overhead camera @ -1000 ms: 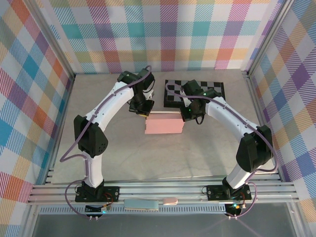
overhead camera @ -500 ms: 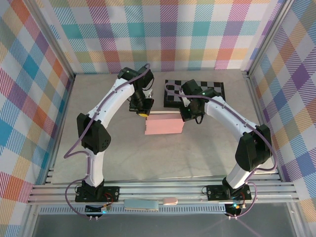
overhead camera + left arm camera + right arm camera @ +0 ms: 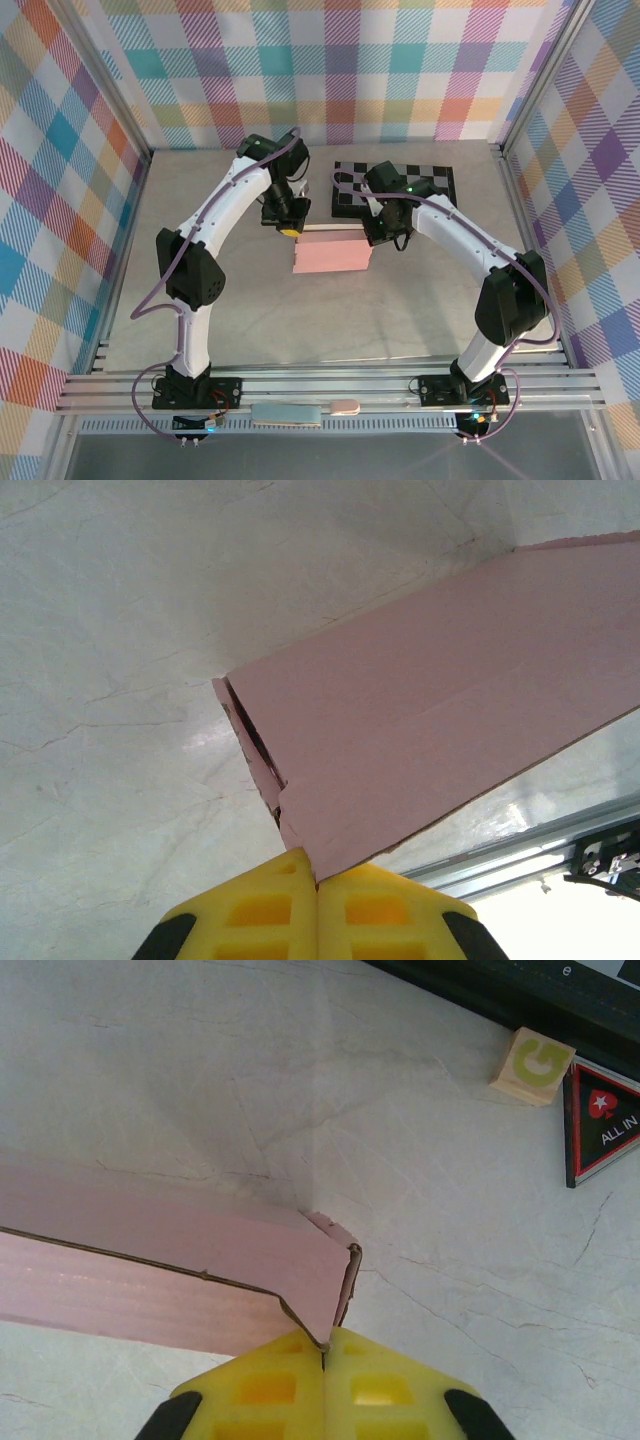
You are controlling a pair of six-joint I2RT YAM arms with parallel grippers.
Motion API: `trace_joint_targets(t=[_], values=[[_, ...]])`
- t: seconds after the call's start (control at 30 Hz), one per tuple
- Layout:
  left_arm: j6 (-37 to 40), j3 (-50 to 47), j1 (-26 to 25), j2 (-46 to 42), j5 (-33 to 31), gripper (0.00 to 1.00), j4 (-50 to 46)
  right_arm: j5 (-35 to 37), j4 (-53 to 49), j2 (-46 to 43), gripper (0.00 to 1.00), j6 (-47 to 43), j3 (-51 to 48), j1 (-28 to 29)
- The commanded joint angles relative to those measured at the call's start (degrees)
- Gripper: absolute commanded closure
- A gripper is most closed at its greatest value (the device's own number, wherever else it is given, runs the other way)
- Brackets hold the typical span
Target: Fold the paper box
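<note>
Left claw (image 3: 317, 870) edged back, pinching paper box (image 3: 430, 700)

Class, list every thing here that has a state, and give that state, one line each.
paper box, partly folded, pinched at two corners
left gripper, shut on the paper box
right gripper, shut on the paper box
letter block, resting with its G face upward

I see the paper box (image 3: 332, 256), pale pink cardboard folded into a shallow rectangle, held up near centre frame above the surface (image 3: 250, 320).
</note>
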Motion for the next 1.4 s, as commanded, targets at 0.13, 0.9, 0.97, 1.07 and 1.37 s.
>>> trace_joint_targets(t=[0.13, 0.9, 0.97, 1.07, 1.37], values=[[-1.9, 0.9, 0.9, 0.7, 6.4, 0.95, 1.2, -2.4, -0.3, 0.9, 1.0, -1.0, 1.2, 1.4], [-1.4, -19.6, 2.9, -7.6, 7.4, 0.96, 13.9, -2.8, -0.2, 1.0, 1.0, -0.9, 0.9, 1.4], [-1.2, -20.9, 2.9, -8.3, 7.0, 0.96, 14.8, -2.6, -0.1, 0.8, 1.0, -0.8, 0.8, 1.4], [-0.7, -22.2, 2.9, -8.8, 6.5, 0.96, 15.5, -2.5, -0.1, 0.8, 1.0, -0.8, 0.8, 1.4], [0.6, -24.9, 2.9, -10.0, 5.0, 0.96, 16.2, -2.1, -0.3, 1.1, 1.0, -0.9, 1.0, 1.4]])
